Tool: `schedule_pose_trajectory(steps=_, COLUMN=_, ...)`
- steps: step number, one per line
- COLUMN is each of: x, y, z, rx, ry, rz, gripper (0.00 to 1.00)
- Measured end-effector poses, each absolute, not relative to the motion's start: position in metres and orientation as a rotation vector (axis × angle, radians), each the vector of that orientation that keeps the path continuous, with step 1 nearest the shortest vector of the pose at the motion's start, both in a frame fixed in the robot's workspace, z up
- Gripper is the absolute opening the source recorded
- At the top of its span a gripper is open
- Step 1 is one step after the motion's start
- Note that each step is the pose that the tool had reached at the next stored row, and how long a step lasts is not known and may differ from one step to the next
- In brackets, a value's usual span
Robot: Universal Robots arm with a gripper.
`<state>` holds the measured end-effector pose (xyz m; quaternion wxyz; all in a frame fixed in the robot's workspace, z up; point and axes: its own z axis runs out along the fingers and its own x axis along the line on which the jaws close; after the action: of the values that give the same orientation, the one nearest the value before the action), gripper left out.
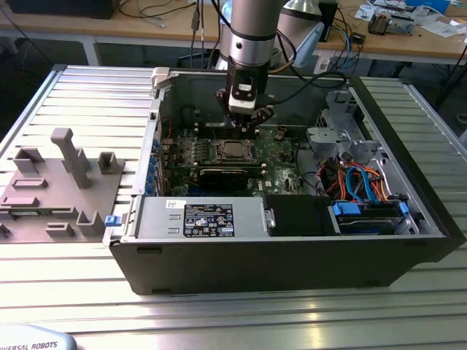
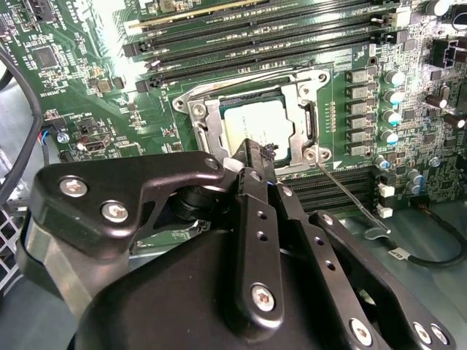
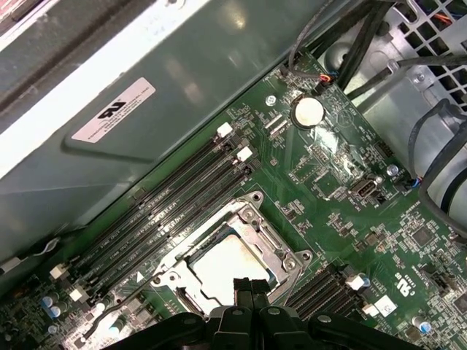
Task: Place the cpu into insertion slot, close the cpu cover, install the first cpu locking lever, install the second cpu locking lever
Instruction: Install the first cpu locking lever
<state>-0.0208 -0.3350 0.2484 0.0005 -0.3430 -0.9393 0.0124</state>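
Note:
The cpu lies flat in the insertion slot on the green motherboard; its silver top also shows in the first wrist view. The cpu cover lies down around it as a metal frame. One thin wire locking lever sticks out from the socket's corner over the memory slots. My gripper hangs just above the socket's edge, shut with nothing in it; it also shows in the exterior view and the first wrist view.
The board sits deep in an open computer case with tall walls. A power supply lines the front, and drive bays with blue and orange cables are at the exterior view's right. A grey fixture tray lies outside the case.

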Motion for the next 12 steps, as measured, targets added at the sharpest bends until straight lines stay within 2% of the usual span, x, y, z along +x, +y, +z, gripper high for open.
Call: schedule_pose_trajectory(steps=12, x=-0.0208, y=-0.3350, z=0.2484, rx=-1.057, ry=-2.957, rz=0.039, gripper=0.11)
